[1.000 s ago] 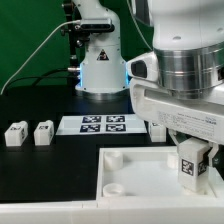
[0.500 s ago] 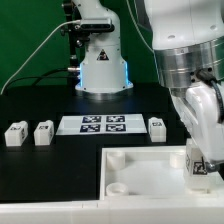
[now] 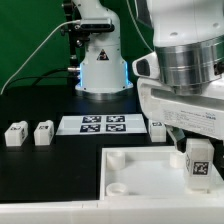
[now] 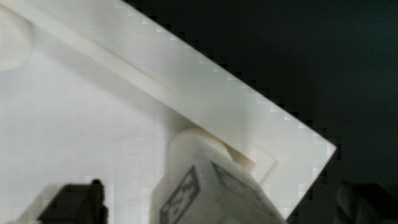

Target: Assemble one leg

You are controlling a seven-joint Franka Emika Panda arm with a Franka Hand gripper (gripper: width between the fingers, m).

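My gripper point(image 3: 197, 150) is open around a leg point(image 3: 198, 162), a white square block with a black-and-white tag, which stands upright in the near right corner of the large white panel point(image 3: 140, 170). In the wrist view the leg point(image 4: 214, 190) sits between my dark fingers point(image 4: 71, 203), its end at a round corner socket point(image 4: 240, 155) of the panel point(image 4: 89, 120). Three more legs lie on the black table: two at the exterior view's left point(image 3: 15, 133), point(image 3: 43, 132) and one point(image 3: 157, 128) just behind my gripper.
The marker board point(image 3: 103, 124) lies flat behind the panel. The arm's base point(image 3: 100, 60) stands at the back centre. Another round socket point(image 3: 117, 187) shows at the panel's near left.
The gripper has let go of the leg and turned back about its axis, so the wrist body again faces as it did a second ago. The leg sits slightly lower and further right in the panel corner.
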